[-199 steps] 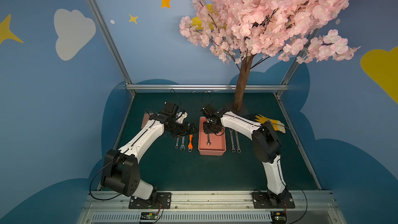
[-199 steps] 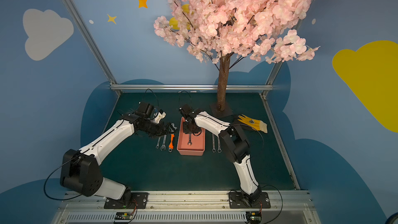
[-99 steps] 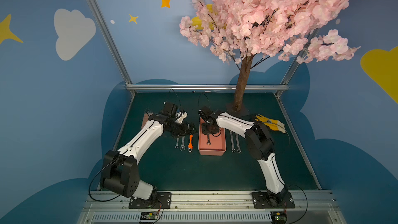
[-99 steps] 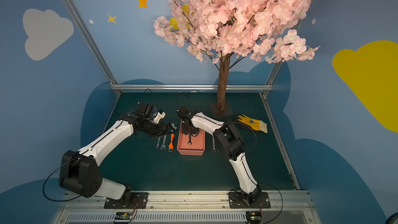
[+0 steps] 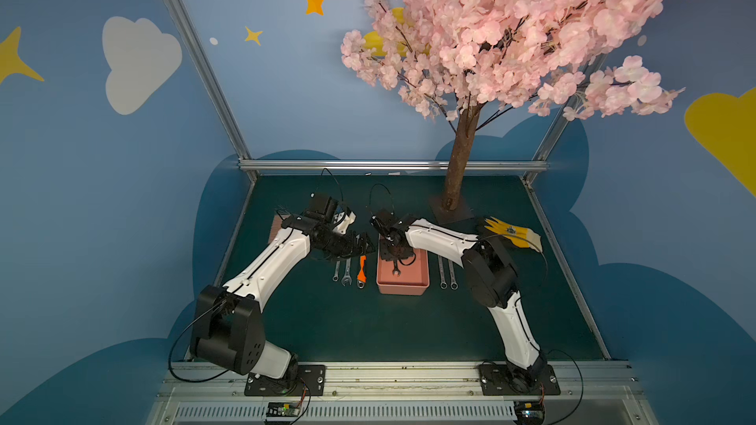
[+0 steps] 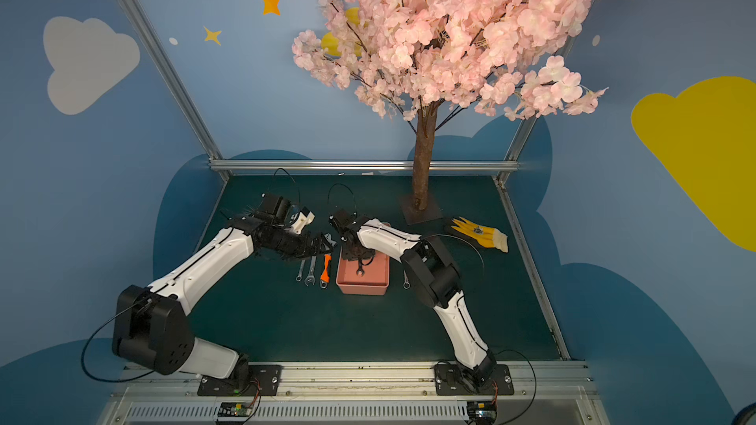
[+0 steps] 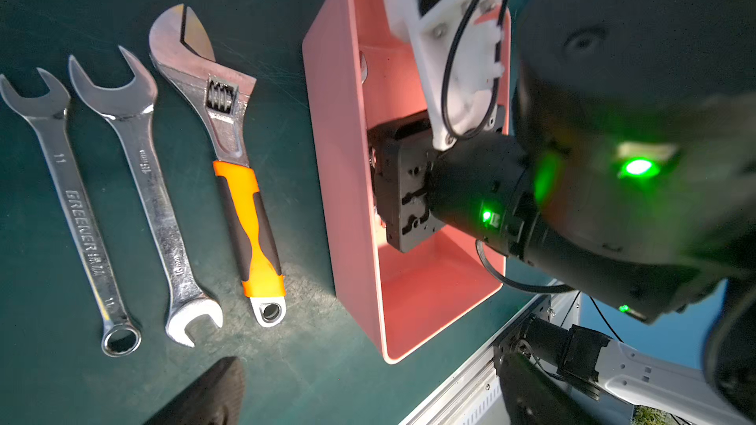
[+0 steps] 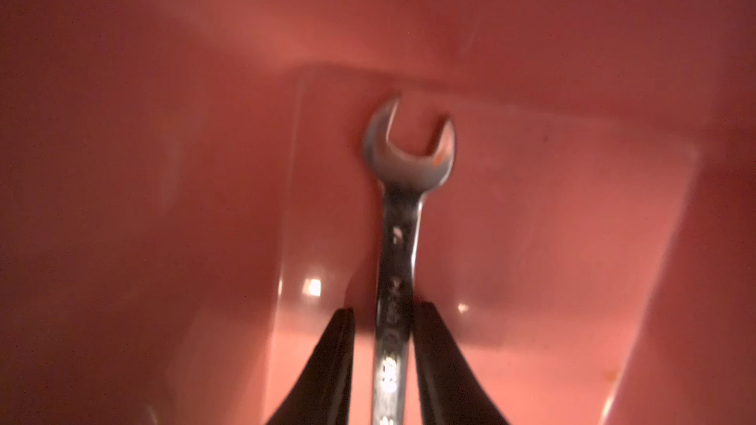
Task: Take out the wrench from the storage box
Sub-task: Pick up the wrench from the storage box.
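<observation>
Right end effector (image 8: 384, 308) dropped deeper into storage box (image 5: 403, 290), fingers (image 8: 327, 361) narrowed around wrench (image 8: 399, 239) shaft, a gap seemingly left on one side; right elbow (image 5: 487, 271) swung in toward box.

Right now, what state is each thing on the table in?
Salmon-pink plastic storage box: upright, open-topped.
Steel combination wrench: lying inside the box.
Right end effector: inside box, open around wrench.
Left end effector: open, empty.
Orange-handled adjustable wrench: lying beside the box.

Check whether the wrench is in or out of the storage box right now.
In. The wrench lies on the floor of the storage box, the right gripper straddling its shaft with a gap on one side.
</observation>
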Controlling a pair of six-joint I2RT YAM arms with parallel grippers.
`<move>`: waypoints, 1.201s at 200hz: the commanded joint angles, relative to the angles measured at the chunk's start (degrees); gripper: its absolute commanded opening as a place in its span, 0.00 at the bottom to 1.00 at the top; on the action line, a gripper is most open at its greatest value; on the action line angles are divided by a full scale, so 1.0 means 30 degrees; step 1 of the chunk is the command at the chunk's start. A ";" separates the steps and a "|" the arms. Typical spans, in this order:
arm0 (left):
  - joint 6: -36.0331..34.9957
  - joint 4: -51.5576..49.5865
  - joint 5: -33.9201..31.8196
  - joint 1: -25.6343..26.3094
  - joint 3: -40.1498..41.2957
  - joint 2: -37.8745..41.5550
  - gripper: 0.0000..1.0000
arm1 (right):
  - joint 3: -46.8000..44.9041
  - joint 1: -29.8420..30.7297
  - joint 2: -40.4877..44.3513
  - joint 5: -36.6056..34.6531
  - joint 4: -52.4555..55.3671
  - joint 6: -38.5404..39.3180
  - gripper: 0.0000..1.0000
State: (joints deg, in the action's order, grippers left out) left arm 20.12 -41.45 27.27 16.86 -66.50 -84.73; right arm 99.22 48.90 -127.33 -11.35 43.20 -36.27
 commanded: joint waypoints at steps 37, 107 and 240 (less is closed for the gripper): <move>-0.0523 -0.0216 0.0257 -0.0105 0.0395 0.0397 1.00 | -0.1429 0.0339 -0.0153 0.0718 0.1640 -0.0624 0.21; -0.0556 -0.0209 0.0169 -0.0113 0.0516 0.0440 1.00 | -0.1092 0.0161 -0.0441 0.0538 0.1436 -0.0205 0.01; -0.0469 -0.0274 0.0286 -0.0085 0.0258 0.0206 1.00 | -0.0935 0.0237 0.3245 -0.0375 0.1927 0.0475 0.00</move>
State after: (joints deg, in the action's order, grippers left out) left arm 19.40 -41.54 27.33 16.78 -65.76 -84.73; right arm 96.73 49.54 -119.74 -11.60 46.92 -35.51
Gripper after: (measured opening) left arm 0.999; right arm 0.133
